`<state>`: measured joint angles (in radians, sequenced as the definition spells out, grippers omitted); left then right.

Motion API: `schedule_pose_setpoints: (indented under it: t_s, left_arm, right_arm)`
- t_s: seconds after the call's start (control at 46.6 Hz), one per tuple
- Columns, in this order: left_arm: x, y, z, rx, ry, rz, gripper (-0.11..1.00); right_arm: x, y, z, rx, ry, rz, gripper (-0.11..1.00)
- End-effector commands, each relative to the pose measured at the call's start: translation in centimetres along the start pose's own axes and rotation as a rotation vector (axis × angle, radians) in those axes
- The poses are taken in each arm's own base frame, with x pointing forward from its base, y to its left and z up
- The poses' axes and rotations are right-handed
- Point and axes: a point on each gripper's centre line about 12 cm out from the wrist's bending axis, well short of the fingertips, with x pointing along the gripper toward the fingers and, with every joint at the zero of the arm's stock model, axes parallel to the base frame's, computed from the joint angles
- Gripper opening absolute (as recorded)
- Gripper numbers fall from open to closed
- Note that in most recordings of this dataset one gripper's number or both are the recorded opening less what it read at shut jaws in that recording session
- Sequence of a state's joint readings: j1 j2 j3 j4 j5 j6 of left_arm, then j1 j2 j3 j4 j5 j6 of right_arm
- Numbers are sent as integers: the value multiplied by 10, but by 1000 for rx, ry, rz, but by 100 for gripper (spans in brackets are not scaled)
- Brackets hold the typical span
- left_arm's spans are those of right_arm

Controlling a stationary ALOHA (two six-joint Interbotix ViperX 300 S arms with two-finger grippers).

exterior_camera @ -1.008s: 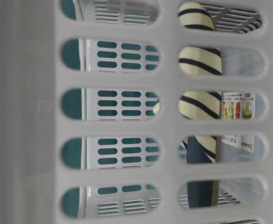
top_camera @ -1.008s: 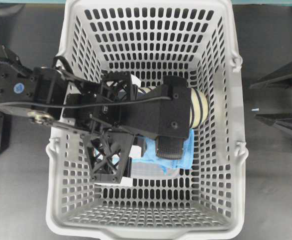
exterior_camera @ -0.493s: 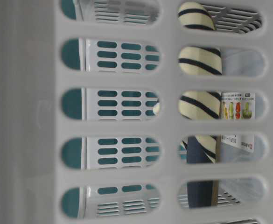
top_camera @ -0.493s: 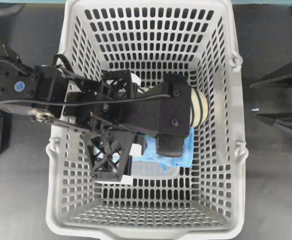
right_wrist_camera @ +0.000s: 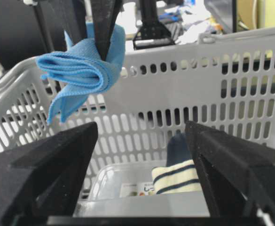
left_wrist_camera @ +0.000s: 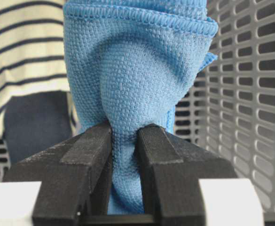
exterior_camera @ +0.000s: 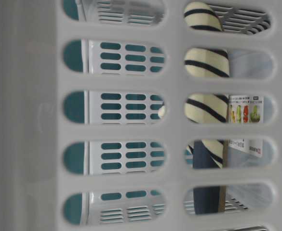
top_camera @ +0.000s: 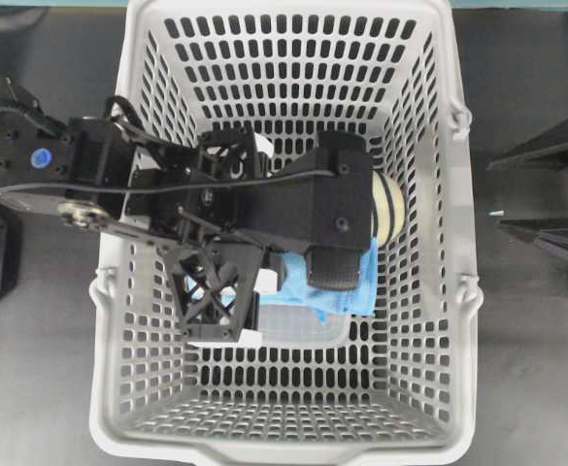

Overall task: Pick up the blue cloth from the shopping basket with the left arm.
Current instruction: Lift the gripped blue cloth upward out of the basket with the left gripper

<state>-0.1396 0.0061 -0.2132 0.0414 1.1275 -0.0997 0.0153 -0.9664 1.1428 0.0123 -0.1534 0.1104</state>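
The blue cloth (left_wrist_camera: pixel 132 89) is clamped between the 2 fingers (left_wrist_camera: pixel 88 155) of the left gripper (left_wrist_camera: pixel 124 141), bunched into a narrow fold at the pinch and spreading wider beyond it. In the right wrist view the blue cloth (right_wrist_camera: pixel 83 68) is seen hanging at about rim height of the shopping basket (right_wrist_camera: pixel 250 52), clear of the contents on the floor. In the overhead view the blue cloth (top_camera: pixel 347 296) is visible only as a patch beside and below the left arm (top_camera: pixel 264 209), which is extended over the left rim of the basket (top_camera: pixel 118 291) toward its centre.

A navy and cream striped slipper (top_camera: pixel 388 209) is located just beyond the gripper head, toward the right wall of the basket, mostly covered by the arm. In the table-level view the slipper (exterior_camera: pixel 203 82) is seen through the wall slots, beside a clear plastic container (exterior_camera: pixel 247 115) carrying a printed label. The same container (top_camera: pixel 303 325) lies on the basket floor below the cloth in the overhead view.

The right gripper (right_wrist_camera: pixel 142 155) is held outside the basket, off its right side, with its jaws spread wide apart and nothing between them. The basket rests on a dark table (top_camera: pixel 536 369).
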Motion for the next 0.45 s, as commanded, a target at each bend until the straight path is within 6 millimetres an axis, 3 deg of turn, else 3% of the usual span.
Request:
schedule_pose_setpoints:
  t_s: [0.0, 0.429]
  left_arm:
    - [-20, 5, 7, -10, -52, 5, 13]
    - [-19, 7, 7, -14, -51, 8, 13]
  right_arm:
    - [1, 1, 5, 5, -21, 3, 73]
    - [1, 2, 4, 5, -37, 10, 73]
